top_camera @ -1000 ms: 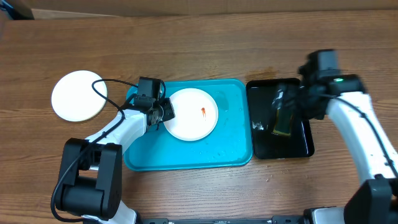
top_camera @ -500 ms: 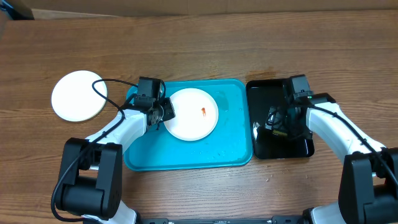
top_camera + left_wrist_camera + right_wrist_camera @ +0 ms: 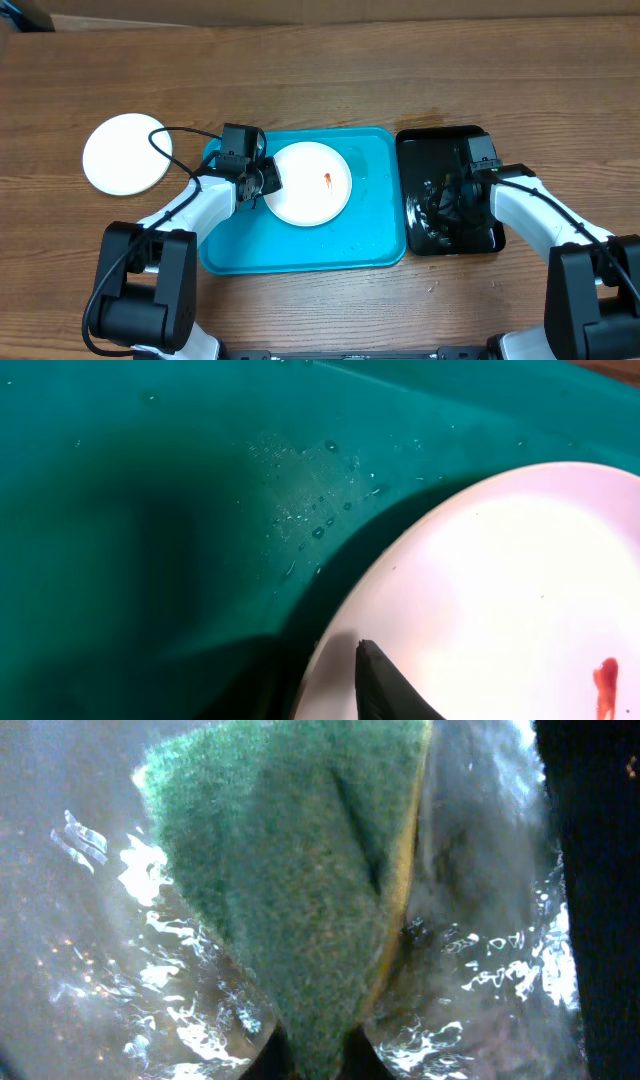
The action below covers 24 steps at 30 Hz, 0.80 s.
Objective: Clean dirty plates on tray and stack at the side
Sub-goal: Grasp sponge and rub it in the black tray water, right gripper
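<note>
A white dirty plate with an orange-red smear lies on the turquoise tray. My left gripper is part open around the plate's left rim. In the left wrist view one finger lies on top of the plate and the other sits dark under the rim. My right gripper is down in the black tray. The right wrist view has it shut on a green sponge with a yellow edge. A clean-looking white plate rests on the table at the left.
Water beads dot the turquoise tray beside the plate. The black tray's floor is wet and glistening. A cable loops from the left arm over the edge of the left plate. Brown wooden tabletop surrounds both trays.
My right arm has dropped into the black tray and its jaws have shut on the sponge. The left arm and the plate have not moved.
</note>
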Motion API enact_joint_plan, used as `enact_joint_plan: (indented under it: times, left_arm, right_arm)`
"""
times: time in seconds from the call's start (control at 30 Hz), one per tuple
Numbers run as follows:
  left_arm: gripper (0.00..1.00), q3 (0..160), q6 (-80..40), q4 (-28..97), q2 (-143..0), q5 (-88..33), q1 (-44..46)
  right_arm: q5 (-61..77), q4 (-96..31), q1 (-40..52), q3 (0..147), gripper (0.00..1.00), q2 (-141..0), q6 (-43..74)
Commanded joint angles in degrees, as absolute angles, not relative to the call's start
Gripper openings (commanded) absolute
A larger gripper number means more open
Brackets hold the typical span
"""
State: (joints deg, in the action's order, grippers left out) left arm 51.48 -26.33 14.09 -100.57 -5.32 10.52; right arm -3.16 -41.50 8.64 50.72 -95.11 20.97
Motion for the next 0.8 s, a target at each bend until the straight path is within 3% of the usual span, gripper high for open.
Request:
enact_joint_plan:
  times: [0.0, 0.1, 0.57, 0.63, 0.67, 0.7, 0.73, 0.77]
  left_arm:
    - [0.31, 51.55, -25.26, 14.26, -101.89, -6.02, 11.07]
    - [0.38, 51.55, -25.26, 14.2, -101.89, -6.02, 11.07]
    - [0.44, 51.55, -25.23, 13.21, -101.89, -5.96, 11.07]
    - [0.44, 51.55, -25.23, 13.1, -101.89, -5.96, 11.07]
    - [0.44, 51.55, -25.23, 13.02, -101.89, -5.96, 11.07]
    - [0.44, 51.55, -25.26, 12.99, -101.89, -5.96, 11.07]
    - [0.44, 51.55, -25.26, 12.99, -101.89, -5.96, 11.07]
    - [0.45, 51.55, -25.23, 13.02, -101.89, -5.96, 11.07]
  right_arm:
    - [-2.92, -44.21, 8.62, 55.57, 0.81, -95.15, 20.6]
    - [-2.96, -45.47, 8.6, 58.3, 1.0, -95.15, 18.57]
    - [-7.07, -30.11, 8.62, 50.09, 0.97, -95.33, 17.58]
    - [-7.05, -28.64, 8.62, 49.32, 0.8, -95.33, 17.58]
    - [-7.05, -27.94, 8.62, 49.1, 0.59, -95.33, 17.58]
    - [-7.07, -27.38, 8.62, 49.01, 0.32, -95.33, 17.56]
    - [-7.07, -26.81, 8.62, 49.01, 0.15, -95.33, 17.56]
    - [-7.05, -26.06, 8.62, 49.01, 0.05, -95.33, 17.56]
